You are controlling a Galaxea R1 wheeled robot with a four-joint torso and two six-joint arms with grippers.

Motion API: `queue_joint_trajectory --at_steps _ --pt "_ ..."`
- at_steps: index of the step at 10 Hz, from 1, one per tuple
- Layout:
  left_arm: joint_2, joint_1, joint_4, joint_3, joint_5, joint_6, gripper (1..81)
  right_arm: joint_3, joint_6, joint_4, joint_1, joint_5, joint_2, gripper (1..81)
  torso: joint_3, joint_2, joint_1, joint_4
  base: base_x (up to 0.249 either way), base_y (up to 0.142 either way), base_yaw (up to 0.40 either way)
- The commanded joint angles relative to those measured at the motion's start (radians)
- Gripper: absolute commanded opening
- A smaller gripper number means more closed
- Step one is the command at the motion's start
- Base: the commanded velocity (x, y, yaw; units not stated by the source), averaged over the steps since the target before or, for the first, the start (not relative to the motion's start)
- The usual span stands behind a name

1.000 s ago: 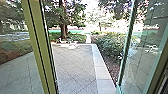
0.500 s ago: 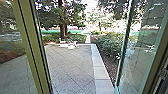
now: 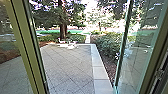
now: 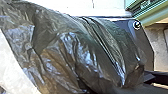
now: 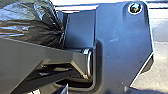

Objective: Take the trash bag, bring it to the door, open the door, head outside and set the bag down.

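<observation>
Trash bag [image 4: 75, 50] (creased) — dark, near left gripper

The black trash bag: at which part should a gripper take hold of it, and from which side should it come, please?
Best is probably the trash bag's gathered end, approached from beyond that end, closing across the pleats. In the right wrist view the creases run together there into a narrow bunch, while the body is broad and loosely wrinkled, so likely harder to hold.

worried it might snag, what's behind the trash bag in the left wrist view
Past the bag you can see part of the robot's dark plate and a round fitting. What lies directly behind the plastic is covered and cannot be told.
</observation>
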Motion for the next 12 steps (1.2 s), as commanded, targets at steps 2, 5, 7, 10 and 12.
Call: queue_joint_trajectory --at_steps 2,5,7,10,12 --pt "0.000 -0.062 0.009 0.002 0.046 0.003 1.0 0.014 -0.008 -0.009 0.043 -0.073 0.017 81.1 0.000 0.000 0.000 0.000 0.000 -0.030 0.000" --pt "0.000 -0.062 0.009 0.002 0.046 0.003 1.0 0.012 -0.007 -0.009 0.045 -0.073 0.020 81.1 0.000 0.000 0.000 0.000 0.000 0.000 0.000" --pt "0.000 -0.062 0.007 0.002 0.046 0.003 1.0 0.014 -0.007 -0.009 0.045 -0.073 0.022 81.1 0.000 0.000 0.000 0.000 0.000 0.000 0.000" --pt "0.000 -0.062 0.009 0.002 0.046 0.003 1.0 0.014 -0.007 -0.007 0.043 -0.073 0.022 81.1 0.000 0.000 0.000 0.000 0.000 0.000 0.000" --pt "0.001 -0.062 0.014 0.002 0.046 0.009 1.0 0.012 -0.007 -0.007 0.043 -0.073 0.025 81.1 0.000 0.000 0.000 0.000 0.000 0.000 0.000"
